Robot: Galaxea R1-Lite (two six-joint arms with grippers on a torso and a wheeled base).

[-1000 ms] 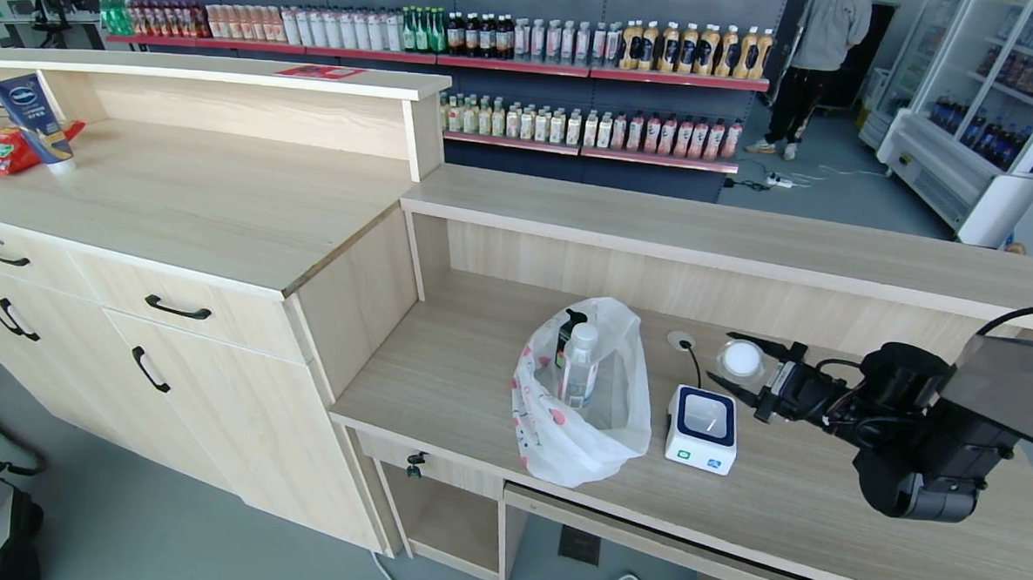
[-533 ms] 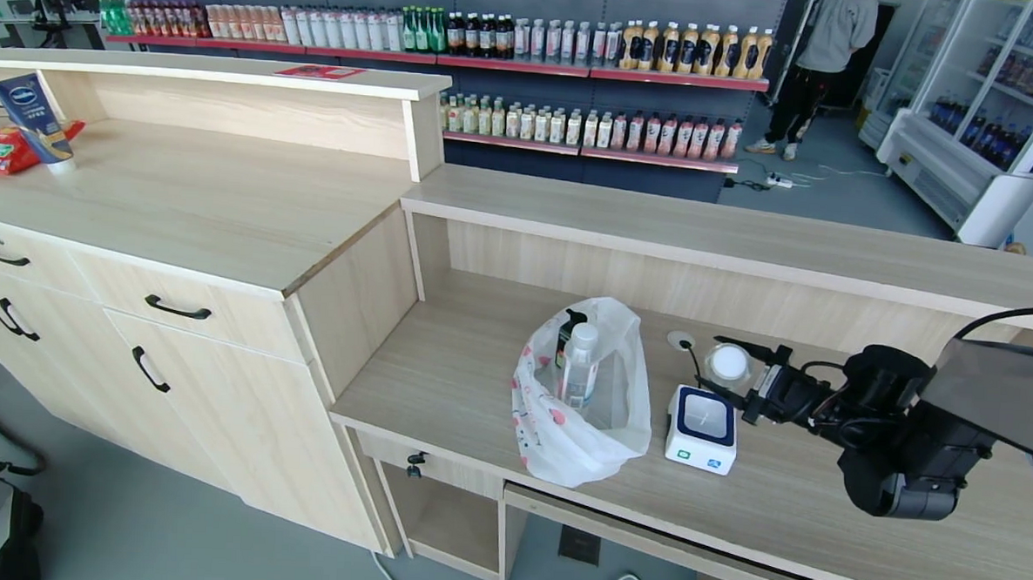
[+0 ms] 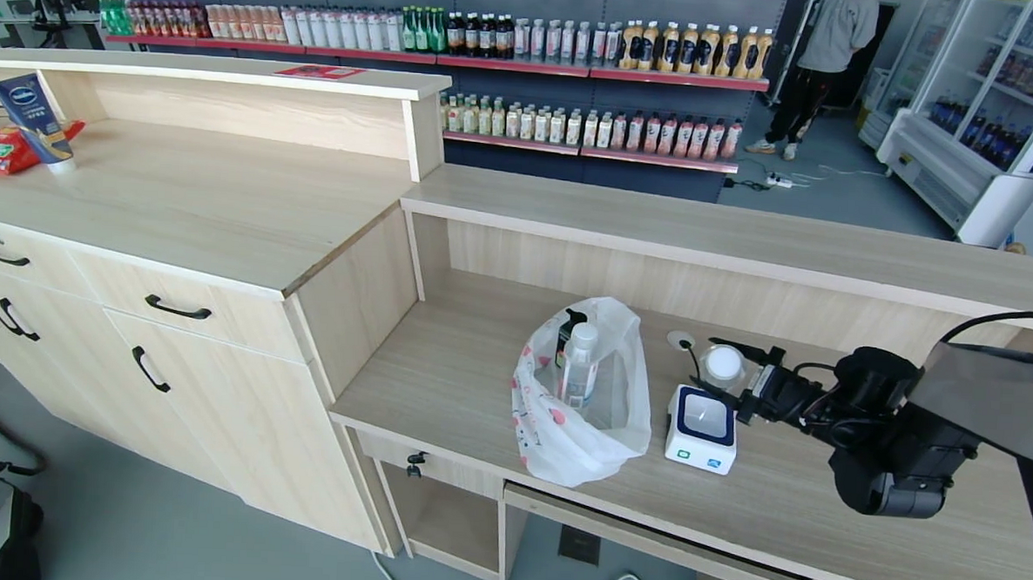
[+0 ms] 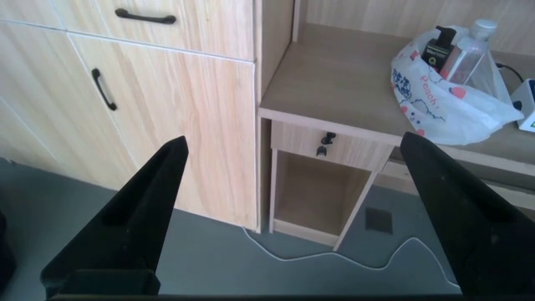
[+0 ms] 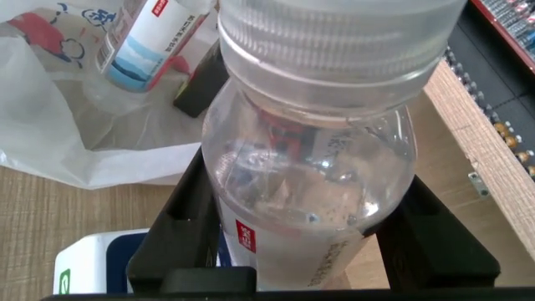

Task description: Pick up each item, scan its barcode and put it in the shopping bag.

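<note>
Head view has the right end effector (image 3: 719, 371) clamped on a clear white-capped bottle (image 3: 724, 364) by the barcode scanner (image 3: 702, 427), near the shopping bag (image 3: 562, 436) on the table (image 3: 461, 366); the left end effector (image 4: 292, 140) gapes wide, empty.

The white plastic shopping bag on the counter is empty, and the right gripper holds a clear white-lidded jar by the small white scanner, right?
Not empty: the head view shows the white plastic shopping bag holding a clear white-capped bottle and a dark pump bottle. The right gripper does hold the clear white-lidded jar by the small white scanner.
</note>
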